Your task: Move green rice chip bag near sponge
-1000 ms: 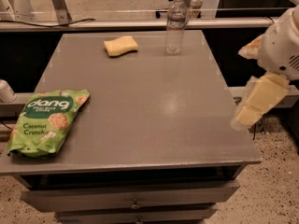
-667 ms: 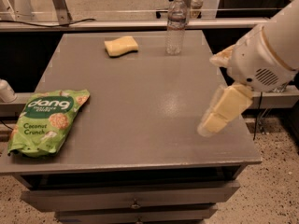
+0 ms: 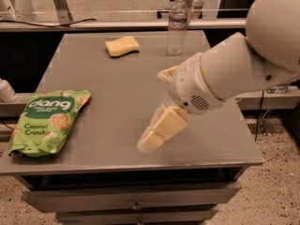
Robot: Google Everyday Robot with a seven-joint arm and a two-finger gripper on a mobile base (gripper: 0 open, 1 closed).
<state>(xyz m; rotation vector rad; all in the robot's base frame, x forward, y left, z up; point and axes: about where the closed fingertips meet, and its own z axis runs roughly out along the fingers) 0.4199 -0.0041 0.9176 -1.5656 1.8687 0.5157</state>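
Note:
The green rice chip bag (image 3: 47,122) lies flat at the table's front left corner, with its white "dang" logo and "Coconut Crunch" text facing up. The pale yellow sponge (image 3: 122,46) lies at the back of the table, left of centre. My gripper (image 3: 153,109) hangs over the middle of the table, right of the bag and in front of the sponge. It is open and empty, with one cream finger (image 3: 161,128) pointing down-left and the other (image 3: 167,73) higher up. It touches neither object.
A clear plastic water bottle (image 3: 177,25) stands at the back of the grey table (image 3: 117,86), right of the sponge. My white arm (image 3: 243,64) reaches in from the right. Drawers sit below the table's front edge. A white object (image 3: 5,91) sits off the left side.
My arm has swung in from the right edge of the table toward its middle, carrying the gripper left and closer to the bag. The bag, sponge and bottle have not moved.

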